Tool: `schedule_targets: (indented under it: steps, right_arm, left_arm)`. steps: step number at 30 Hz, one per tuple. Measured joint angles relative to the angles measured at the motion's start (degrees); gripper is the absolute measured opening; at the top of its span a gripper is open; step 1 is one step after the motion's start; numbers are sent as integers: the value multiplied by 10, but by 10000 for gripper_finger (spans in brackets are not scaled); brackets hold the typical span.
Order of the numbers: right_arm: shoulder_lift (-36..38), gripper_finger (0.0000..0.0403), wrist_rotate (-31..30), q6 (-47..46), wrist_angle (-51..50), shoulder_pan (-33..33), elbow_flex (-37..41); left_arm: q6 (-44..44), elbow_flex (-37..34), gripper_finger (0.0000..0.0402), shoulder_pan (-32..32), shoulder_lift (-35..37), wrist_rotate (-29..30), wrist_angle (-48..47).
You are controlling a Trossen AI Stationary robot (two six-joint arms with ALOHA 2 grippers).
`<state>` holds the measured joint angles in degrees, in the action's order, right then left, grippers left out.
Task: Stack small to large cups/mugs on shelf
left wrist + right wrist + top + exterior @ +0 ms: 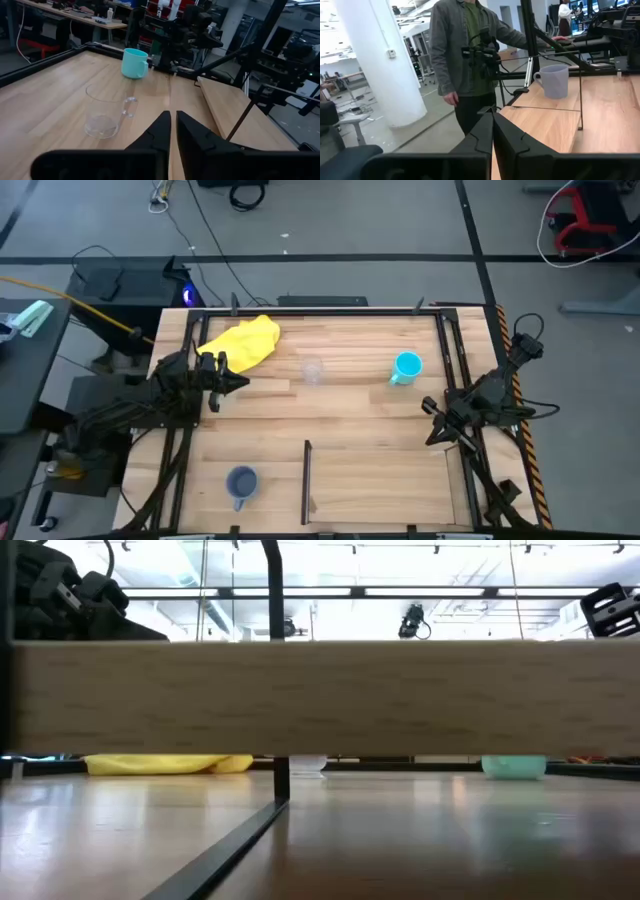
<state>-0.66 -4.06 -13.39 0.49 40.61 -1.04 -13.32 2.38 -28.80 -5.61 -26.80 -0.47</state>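
Note:
The small clear plastic cup stands upright on the wooden table, mid-far; it also shows in the left wrist view. The cyan mug stands upright to its right. The grey-blue mug stands upright at the near left, left of the thin dark divider, and shows in the right wrist view. My left gripper is shut and empty, left of the clear cup. My right gripper is shut and empty near the table's right rail.
A yellow cloth lies at the far left, just beyond my left gripper. Black frame rails run along the table's sides. A person stands beyond the table in the right wrist view. A wooden plank blocks part of the low view.

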Motion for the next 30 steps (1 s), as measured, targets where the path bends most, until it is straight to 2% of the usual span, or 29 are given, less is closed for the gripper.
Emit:
schedule_targets:
  steps: [17, 30]
  right_arm:
    - [0, 18, 0, 0, 0, 0, 0]
    - [0, 18, 0, 0, 0, 0, 0]
  left_arm:
    - [0, 0, 40, 0, 0, 0, 0]
    - [0, 0, 32, 0, 0, 0, 0]
